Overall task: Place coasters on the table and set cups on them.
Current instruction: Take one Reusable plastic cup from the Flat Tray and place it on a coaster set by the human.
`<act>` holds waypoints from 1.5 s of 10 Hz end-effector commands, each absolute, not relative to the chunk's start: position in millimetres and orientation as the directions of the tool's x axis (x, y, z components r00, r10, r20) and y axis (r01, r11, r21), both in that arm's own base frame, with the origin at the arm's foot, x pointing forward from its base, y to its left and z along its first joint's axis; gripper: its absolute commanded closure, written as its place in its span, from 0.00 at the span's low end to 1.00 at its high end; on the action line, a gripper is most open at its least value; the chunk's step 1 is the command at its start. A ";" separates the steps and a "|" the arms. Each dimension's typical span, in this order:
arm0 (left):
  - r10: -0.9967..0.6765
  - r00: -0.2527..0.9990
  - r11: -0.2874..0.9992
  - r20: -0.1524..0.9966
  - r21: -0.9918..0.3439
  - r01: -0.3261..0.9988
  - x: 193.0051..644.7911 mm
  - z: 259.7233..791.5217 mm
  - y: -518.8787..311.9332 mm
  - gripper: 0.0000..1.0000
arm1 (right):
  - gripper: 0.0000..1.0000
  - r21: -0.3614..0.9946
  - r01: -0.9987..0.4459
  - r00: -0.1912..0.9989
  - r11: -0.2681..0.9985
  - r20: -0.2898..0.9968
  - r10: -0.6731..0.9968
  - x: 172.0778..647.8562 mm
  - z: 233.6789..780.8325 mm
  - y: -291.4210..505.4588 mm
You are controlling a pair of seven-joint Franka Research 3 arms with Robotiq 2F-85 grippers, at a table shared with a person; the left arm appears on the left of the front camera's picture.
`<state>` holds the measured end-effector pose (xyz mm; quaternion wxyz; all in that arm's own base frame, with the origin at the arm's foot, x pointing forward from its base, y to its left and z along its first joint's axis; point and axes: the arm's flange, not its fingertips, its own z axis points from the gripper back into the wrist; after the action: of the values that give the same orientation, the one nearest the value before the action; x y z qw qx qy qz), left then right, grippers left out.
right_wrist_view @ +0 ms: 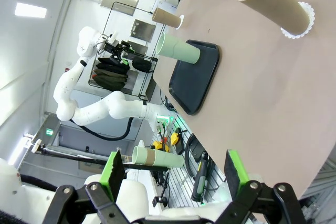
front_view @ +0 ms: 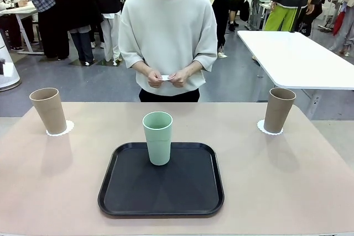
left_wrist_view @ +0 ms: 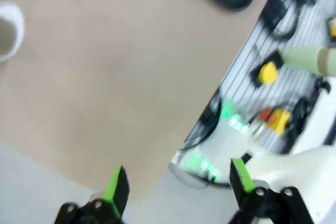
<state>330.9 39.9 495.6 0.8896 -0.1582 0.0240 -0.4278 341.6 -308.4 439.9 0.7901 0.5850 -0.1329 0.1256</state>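
Coasters are seen at two places on the table (front_view: 55, 192). At the left, near the far edge, one coaster (front_view: 62, 131) is laid flat, and a tan-brown cup (front_view: 48, 110) is stood upright on it. In the middle, the mint green cup (front_view: 158, 137) is stood upright on the far half of a black tray (front_view: 161, 203). Beyond the table, a small white flat thing (front_view: 165, 77) is held between one hand (front_view: 154, 77) and the other hand (front_view: 180, 77) of the person; what it is cannot be told. At the right, a second tan-brown cup (front_view: 279, 109) is stood upright on a second coaster (front_view: 265, 130).

The left gripper (left_wrist_view: 178, 182) is shown in a blurred wrist view above the table's edge, its fingers spread wide with nothing between them. The right gripper (right_wrist_view: 173, 169) is likewise spread wide and holds nothing, well apart from the cups.
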 end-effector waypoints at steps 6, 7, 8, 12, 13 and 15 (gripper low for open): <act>-0.030 0.811 0.442 0.584 -0.720 0.535 359.6 483.0 141.4 0.00 | 0.00 0.890 -0.358 0.931 0.284 0.363 0.034 340.4 440.1 -307.0; 0.002 0.821 0.417 0.571 -0.747 0.518 359.8 483.6 166.1 0.00 | 0.00 0.890 -0.358 0.931 0.284 0.363 0.034 340.4 440.1 -307.0; -0.021 0.852 0.398 0.523 -0.778 0.486 354.0 478.3 191.0 0.00 | 0.00 0.890 -0.358 0.931 0.284 0.363 0.034 340.4 440.1 -307.0; -0.102 0.922 0.359 0.373 -0.851 0.383 336.6 460.9 252.8 0.00 | 0.00 0.890 -0.358 0.931 0.284 0.363 0.034 340.4 440.1 -307.0; -0.099 0.923 0.342 0.372 -0.858 0.382 333.2 458.9 262.4 0.00 | 0.00 0.890 -0.358 0.931 0.284 0.363 0.034 340.4 440.1 -307.0; -0.104 0.917 0.309 0.386 -0.864 0.398 338.3 458.4 273.2 0.00 | 0.00 0.890 -0.358 0.931 0.284 0.363 0.034 340.4 440.1 -307.0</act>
<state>333.8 264.0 455.0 0.8068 -0.5605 -0.1239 -0.1397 341.4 -308.7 439.8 0.7901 0.5850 -0.1331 0.1253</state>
